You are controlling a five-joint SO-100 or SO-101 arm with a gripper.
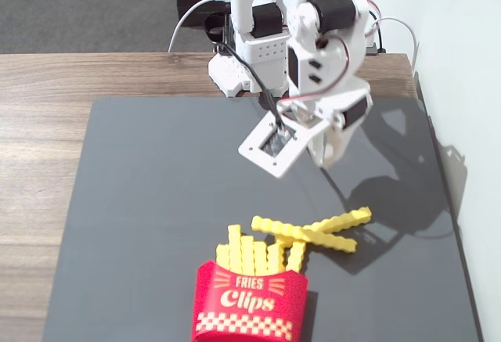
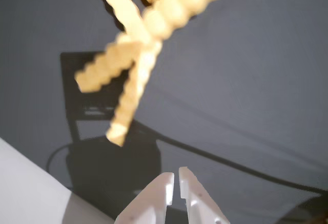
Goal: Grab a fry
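Two loose yellow crinkle-cut fries lie crossed on the dark grey mat (image 1: 156, 201). One fry (image 1: 297, 234) runs left to right, and the other fry (image 1: 342, 220) angles up to the right. The red "FRIES Clips" carton (image 1: 250, 303) stands just in front of them, with its fry tips close to their crossing. My gripper (image 1: 329, 154) hangs above the mat behind the fries, apart from them. In the wrist view the gripper (image 2: 175, 175) is at the bottom, its white fingers nearly together with nothing between them. The blurred crossed fries (image 2: 174, 11) (image 2: 128, 98) lie ahead.
The arm's white base (image 1: 243, 68) stands at the back of the mat with cables. The wooden table (image 1: 39, 162) shows to the left. A white wall (image 1: 470, 84) borders the right side. The arm's shadow falls on the mat to the right of the fries.
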